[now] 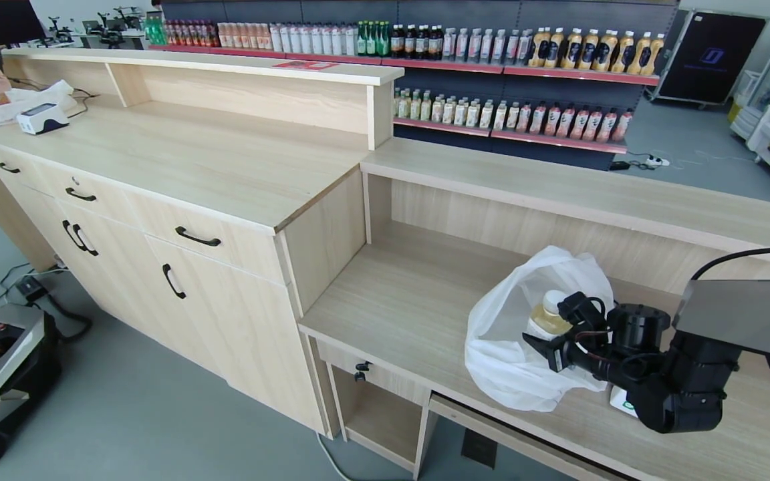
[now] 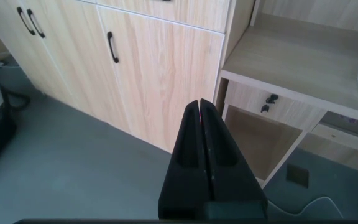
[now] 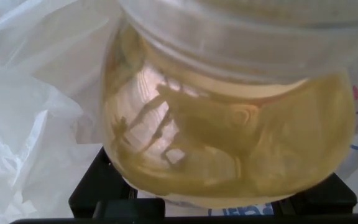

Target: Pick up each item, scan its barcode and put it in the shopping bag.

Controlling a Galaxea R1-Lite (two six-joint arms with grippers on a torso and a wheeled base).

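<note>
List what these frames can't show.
The bottle barcode: right wrist view too close; head view, shopping bag covers its lower part.
Other bag contents: head view, hidden by its plastic and the right gripper.
White object on counter: head view, mostly under right arm.

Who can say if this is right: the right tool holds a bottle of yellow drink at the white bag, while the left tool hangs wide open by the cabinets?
One slip: the left tool is shut, not wide open, as the left wrist view shows. Otherwise right: the right tool holds the bottle of yellow drink at the white bag.
</note>
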